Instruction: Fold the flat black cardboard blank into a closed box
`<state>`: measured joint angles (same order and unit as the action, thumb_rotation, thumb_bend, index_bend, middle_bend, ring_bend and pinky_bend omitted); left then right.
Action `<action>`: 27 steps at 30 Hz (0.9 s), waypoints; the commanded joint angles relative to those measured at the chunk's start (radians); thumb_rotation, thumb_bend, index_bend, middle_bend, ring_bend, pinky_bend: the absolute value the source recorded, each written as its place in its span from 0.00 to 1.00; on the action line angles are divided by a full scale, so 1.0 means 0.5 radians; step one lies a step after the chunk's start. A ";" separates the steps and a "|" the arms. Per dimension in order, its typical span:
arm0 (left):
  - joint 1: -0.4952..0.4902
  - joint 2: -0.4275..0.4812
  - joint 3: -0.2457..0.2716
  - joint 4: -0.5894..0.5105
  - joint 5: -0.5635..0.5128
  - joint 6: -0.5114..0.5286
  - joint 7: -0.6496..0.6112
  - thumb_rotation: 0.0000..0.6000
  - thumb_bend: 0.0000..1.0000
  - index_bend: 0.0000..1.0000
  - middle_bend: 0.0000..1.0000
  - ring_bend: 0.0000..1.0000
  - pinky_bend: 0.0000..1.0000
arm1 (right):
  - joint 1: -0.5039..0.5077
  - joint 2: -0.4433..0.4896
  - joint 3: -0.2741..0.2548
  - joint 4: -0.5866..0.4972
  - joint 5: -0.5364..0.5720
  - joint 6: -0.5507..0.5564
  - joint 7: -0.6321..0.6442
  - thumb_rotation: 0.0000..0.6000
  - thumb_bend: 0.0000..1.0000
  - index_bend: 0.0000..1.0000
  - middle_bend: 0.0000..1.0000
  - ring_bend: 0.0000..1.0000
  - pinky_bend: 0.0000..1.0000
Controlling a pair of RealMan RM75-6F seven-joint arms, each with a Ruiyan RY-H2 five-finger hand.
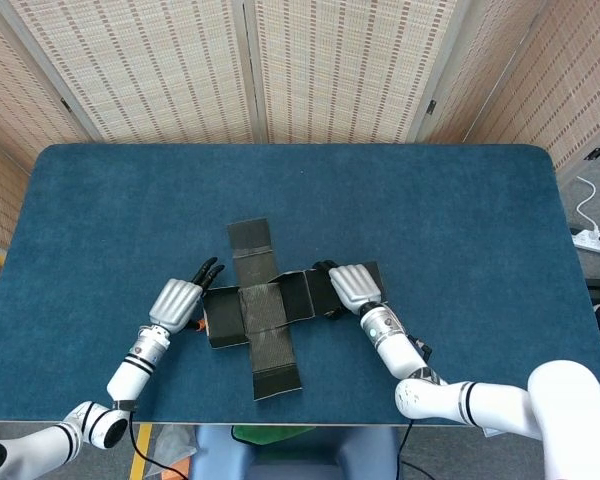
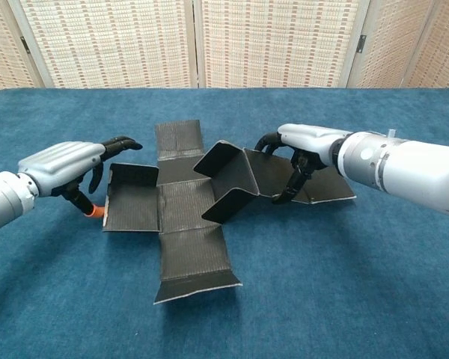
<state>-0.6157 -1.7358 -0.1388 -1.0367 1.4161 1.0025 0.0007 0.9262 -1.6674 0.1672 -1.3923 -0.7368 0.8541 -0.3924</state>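
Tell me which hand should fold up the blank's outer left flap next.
Probably the left hand: it sits right at the cardboard blank's left flap, fingers apart, holding nothing. The right hand is across the blank, fingers curled onto the raised right panels.

The flat black cross-shaped cardboard blank (image 2: 181,206) lies mid-way across the blue felt-covered table (image 2: 344,284), and open cloth surrounds it toward the near edge, the far edge and both ends. On the blank's right side a raised, tented flap (image 2: 228,179) and the white right hand (image 2: 303,142) block approach. The white left hand (image 2: 63,164) crowds the left flap's upturned edge (image 2: 111,196).
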 commanded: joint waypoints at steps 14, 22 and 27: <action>-0.180 0.235 0.072 -0.271 0.195 -0.140 -0.693 1.00 0.23 0.00 0.00 0.58 0.88 | 0.214 0.162 -0.101 0.107 -0.742 -0.227 -0.098 1.00 0.19 0.43 0.44 0.76 1.00; -0.323 0.351 0.148 -0.333 0.215 -0.429 -1.058 1.00 0.23 0.00 0.00 0.57 0.88 | 0.319 0.209 -0.184 0.262 -1.223 -0.231 -0.033 1.00 0.21 0.44 0.45 0.76 1.00; -0.388 0.371 0.191 -0.318 0.236 -0.542 -1.355 1.00 0.23 0.00 0.00 0.57 0.88 | 0.377 0.204 -0.248 0.412 -1.554 -0.140 0.132 1.00 0.22 0.45 0.44 0.76 1.00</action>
<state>-0.7859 -1.5614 -0.0596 -1.1962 1.5267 0.7682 -0.6111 1.0896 -1.5668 0.0685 -1.2390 -1.4302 0.7541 -0.3763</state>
